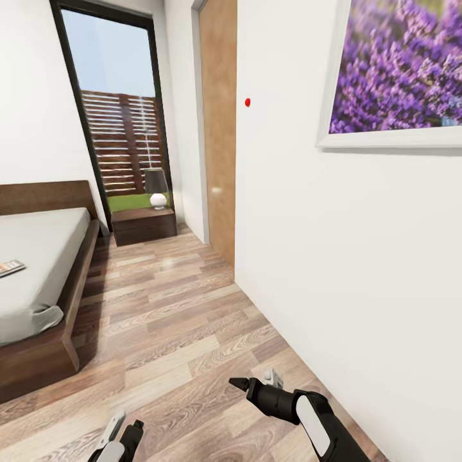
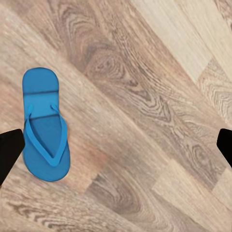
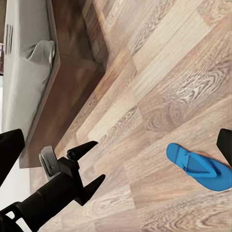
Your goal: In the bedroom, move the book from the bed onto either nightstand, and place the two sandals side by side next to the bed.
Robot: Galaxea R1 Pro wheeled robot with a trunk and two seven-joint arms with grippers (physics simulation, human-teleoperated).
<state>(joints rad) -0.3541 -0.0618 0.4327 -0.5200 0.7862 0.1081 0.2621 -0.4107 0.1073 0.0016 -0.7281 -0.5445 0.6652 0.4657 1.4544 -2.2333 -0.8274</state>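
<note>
Wood-plank floor (image 2: pixel 145 96) carries one blue sandal (image 2: pixel 44 126) lying flat beneath the released left hand (image 1: pixel 119 436), apart from its fingers; the right hand (image 1: pixel 255 384) is also released, empty.

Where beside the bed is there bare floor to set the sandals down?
The wood floor between the bed frame and the white wall lies open, from the bed's foot corner up to the nightstand. Nearest the robot it is busier: the left hand, the right hand and one sandal lying on the planks.
</note>
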